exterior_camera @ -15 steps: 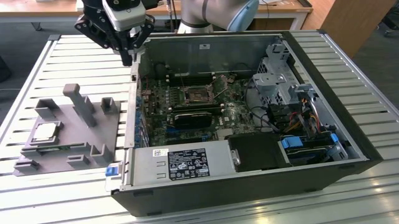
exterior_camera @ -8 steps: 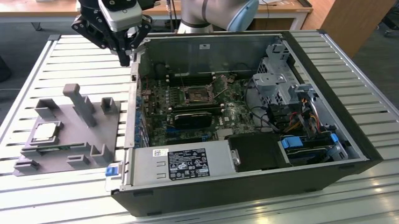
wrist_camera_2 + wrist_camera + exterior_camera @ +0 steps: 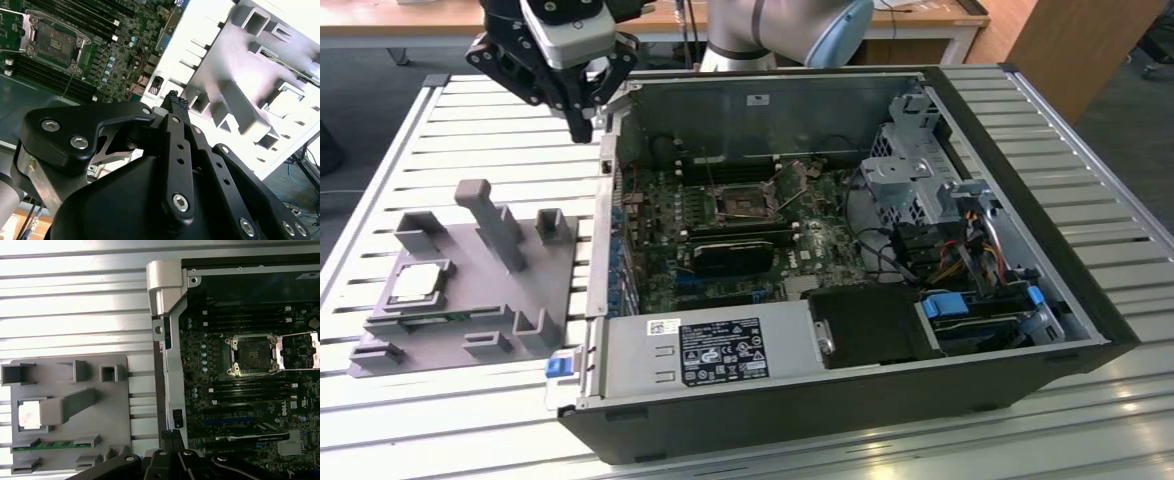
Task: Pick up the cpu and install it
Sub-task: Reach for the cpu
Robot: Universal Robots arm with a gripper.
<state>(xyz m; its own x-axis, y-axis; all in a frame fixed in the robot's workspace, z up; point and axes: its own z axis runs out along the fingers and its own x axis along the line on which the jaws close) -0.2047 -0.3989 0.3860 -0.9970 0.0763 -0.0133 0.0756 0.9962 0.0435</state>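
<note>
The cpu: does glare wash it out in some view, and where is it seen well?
In the first wrist view the cpu is bleached nearly white by glare; in the second wrist view the grey tray is overexposed; in the exterior view the cpu's silver top shows clearly.

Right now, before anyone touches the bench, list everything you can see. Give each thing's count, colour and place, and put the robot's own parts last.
cpu: one, silver top, in a recess of the fixture tray
fixture tray: one, grey with upright posts, on the table at the exterior view's left
circuit strip: one, green, in a slot of the tray
computer case: one, black, open, on the table beside the tray
motherboard: one, green, inside the case
socket: one, metal-framed, open, on the motherboard
power supply: one, grey, inside the case
table: one, pale slatted metal
gripper: one, black, shut and empty, above the table by the case's corner
arm: one, grey, behind the case
</note>
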